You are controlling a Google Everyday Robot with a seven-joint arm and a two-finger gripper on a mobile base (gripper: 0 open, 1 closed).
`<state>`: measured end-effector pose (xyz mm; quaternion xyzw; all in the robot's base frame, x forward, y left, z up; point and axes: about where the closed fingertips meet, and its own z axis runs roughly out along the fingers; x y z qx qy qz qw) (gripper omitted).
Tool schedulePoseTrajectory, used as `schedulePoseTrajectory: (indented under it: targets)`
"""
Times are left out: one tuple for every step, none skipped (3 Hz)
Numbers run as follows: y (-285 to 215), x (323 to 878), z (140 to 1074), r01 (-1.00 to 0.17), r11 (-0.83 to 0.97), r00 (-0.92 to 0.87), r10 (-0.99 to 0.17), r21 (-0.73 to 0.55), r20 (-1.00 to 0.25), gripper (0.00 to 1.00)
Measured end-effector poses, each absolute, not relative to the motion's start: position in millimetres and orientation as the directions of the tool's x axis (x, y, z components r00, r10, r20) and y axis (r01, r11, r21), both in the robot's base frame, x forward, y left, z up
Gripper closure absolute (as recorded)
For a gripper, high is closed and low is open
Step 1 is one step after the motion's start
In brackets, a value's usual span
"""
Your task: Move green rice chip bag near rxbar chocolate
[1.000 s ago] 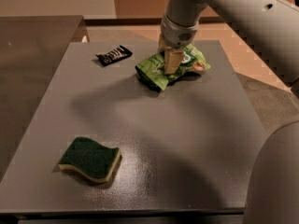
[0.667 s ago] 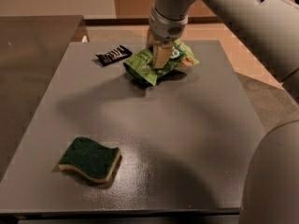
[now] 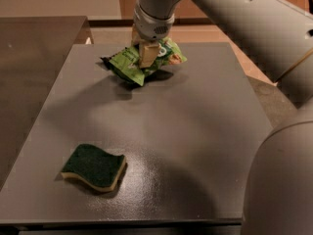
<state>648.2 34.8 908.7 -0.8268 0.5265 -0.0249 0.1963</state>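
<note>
Bag (image 3: 125, 65) in claw (image 3: 148, 56) leftward, over rxbar (image 3: 104, 60)

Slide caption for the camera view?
Gripper shut on the green rice chip bag, held over the far end of the table, rxbar chocolate barely peeking behind; sponge front-left.

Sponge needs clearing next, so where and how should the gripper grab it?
Grip the sponge across its narrow waist, coming straight down from above: it lies flat, green side up, wavy long edges unobstructed. The gripper is over the table's far end, shut on the green rice chip bag.
</note>
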Motion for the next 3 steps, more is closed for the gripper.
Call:
schedulePoseTrajectory:
  targets:
    - [49, 661, 906, -0.847, -0.379, 0.459, -0.875, -0.374, -0.154, 0.82]
    - [50, 673, 903, -0.842, -0.38, 0.457, -0.88, -0.382, -0.132, 0.59]
    - [45, 682, 903, -0.839, -0.374, 0.449, -0.886, -0.395, -0.115, 0.36]
